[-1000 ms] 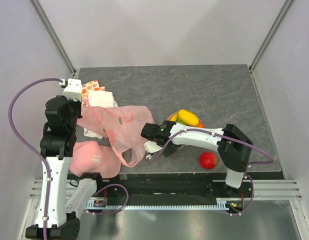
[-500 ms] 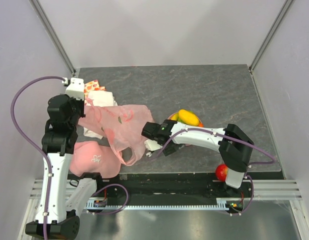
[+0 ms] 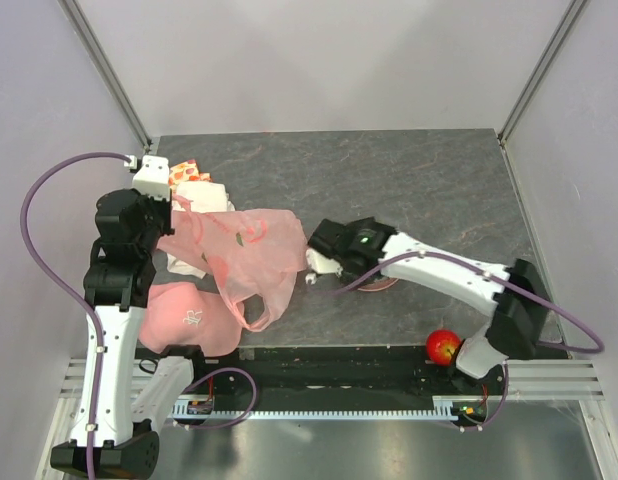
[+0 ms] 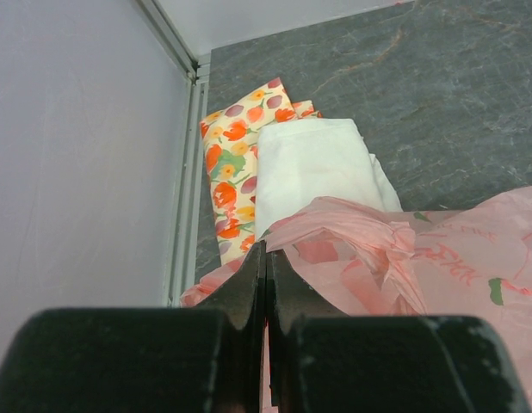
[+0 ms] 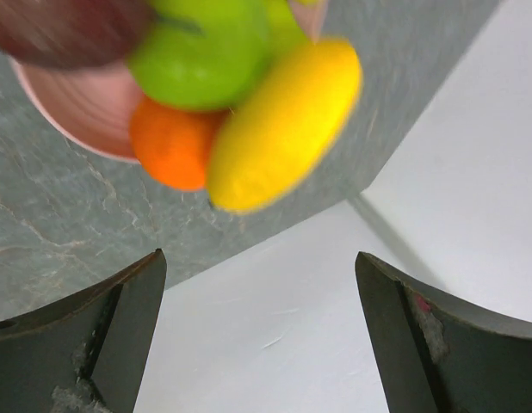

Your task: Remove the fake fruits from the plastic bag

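Note:
My left gripper (image 4: 266, 251) is shut on a fold of the pale-pink plastic bag (image 4: 429, 249), holding it up at the table's left side (image 3: 172, 215). The bag (image 3: 244, 255) hangs crumpled towards the middle. My right gripper (image 5: 259, 258) stands open and empty. It hovers beside the bag's right edge (image 3: 319, 255) over a pink plate (image 5: 85, 107). On the plate lie a green apple (image 5: 201, 47), an orange (image 5: 170, 142), a yellow mango (image 5: 283, 125) and a blurred dark plum (image 5: 64, 30). A red apple (image 3: 444, 346) rests at the front edge beside the right arm's base.
A fruit-printed cloth (image 4: 231, 163) and a folded white cloth (image 4: 313, 168) lie at the back left under the bag. A pink cap with a logo (image 3: 189, 318) lies at the front left. In the top view my right arm hides most of the plate (image 3: 377, 286).
My right arm has swung right and away from the bag, and now covers the plate. The red apple rolled from the table to the front edge. The left arm held still.

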Robot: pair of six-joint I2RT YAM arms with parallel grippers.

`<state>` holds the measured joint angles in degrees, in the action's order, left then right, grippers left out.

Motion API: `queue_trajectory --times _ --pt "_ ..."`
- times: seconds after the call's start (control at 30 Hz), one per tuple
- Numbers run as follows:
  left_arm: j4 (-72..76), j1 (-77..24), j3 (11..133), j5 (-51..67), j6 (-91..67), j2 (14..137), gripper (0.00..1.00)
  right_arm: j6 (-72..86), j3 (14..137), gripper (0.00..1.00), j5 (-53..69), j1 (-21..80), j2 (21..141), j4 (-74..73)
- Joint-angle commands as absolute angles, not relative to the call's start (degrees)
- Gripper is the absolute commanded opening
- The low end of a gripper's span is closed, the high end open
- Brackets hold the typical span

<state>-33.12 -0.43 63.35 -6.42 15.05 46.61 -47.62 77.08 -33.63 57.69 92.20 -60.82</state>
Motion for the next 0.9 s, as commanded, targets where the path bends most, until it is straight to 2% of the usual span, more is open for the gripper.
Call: queue_trajectory --times 0.0,0.17,0.23,0.27,0.33,0.37,0.47,0.63,0.87 --pt "-33.14 -0.17 65.12 -3.87 12.22 46.58 0.02 -38.78 78.75 0.98 -34.12 50.12 79.30 -63.71" --pt "-31.82 -0.18 65.04 -1.94 11.43 47.81 0.02 -40.06 74.28 0.98 -12.63 32.46 71.12 -74.77" --pt "-31.20 -0.09 64.69 -0.79 11.16 48.16 0.02 -41.39 73.56 0.98 -6.02 26.76 71.19 -81.10" --pt "-31.20 -0.09 64.43 -0.79 10.38 48.34 0.05 -41.92 72.96 0.98 -2.58 24.89 71.80 -83.73" --pt "-31.29 -0.09 64.34 -0.53 9.85 48.69 0.12 -42.27 69.89 0.98 -1.41 22.51 71.63 -83.85" --pt "-31.20 -0.09 64.34 -0.61 9.76 48.69 0.19 -43.23 68.74 0.98 -1.23 21.98 71.72 -83.85" --pt "-31.38 -0.18 64.34 -0.88 10.10 48.78 0.24 -46.31 63.99 0.98 -0.18 20.22 74.61 -83.85" --pt "-31.99 -0.18 63.90 -1.40 11.16 49.30 0.27 -54.39 58.63 0.98 7.63 17.32 78.74 -83.85" --pt "-32.61 -0.17 63.37 -3.42 14.23 51.50 0.46 -49.06 60.12 0.98 19.21 16.53 82.09 -84.02"
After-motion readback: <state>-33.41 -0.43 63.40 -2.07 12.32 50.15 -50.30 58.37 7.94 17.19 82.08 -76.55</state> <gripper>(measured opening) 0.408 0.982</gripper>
